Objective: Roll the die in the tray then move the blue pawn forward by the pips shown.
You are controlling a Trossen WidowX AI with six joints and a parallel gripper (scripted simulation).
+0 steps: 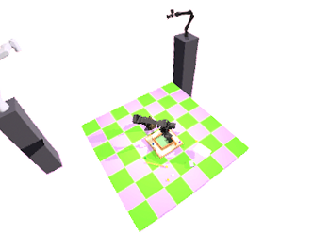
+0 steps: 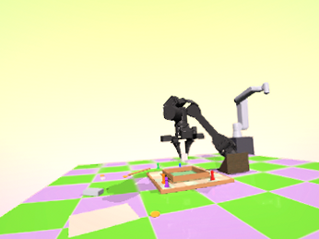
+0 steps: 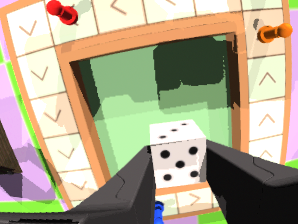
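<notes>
My gripper [image 2: 184, 158] [image 3: 174, 149] is shut on the white die [image 3: 179, 162], which shows five pips on one face and three on another in the wrist view. The die is held above the green-floored tray [image 2: 190, 176] [image 3: 150, 39] in the middle of the board, not touching it. The blue pawn [image 3: 159, 212] [image 2: 180, 164] stands on the board's track, partly hidden behind the fingers in the wrist view. The arrow track [image 3: 267, 97] runs around the tray.
A red pawn [image 3: 62, 12] [image 2: 212, 175], an orange pawn [image 3: 275, 32] and a purple pawn [image 2: 166, 182] stand on the board. A green pawn [image 2: 158, 166], an orange stick [image 2: 139, 172], a grey block [image 2: 93, 192], a pale sheet [image 2: 103, 219] and a yellow disc [image 2: 155, 214] are around it.
</notes>
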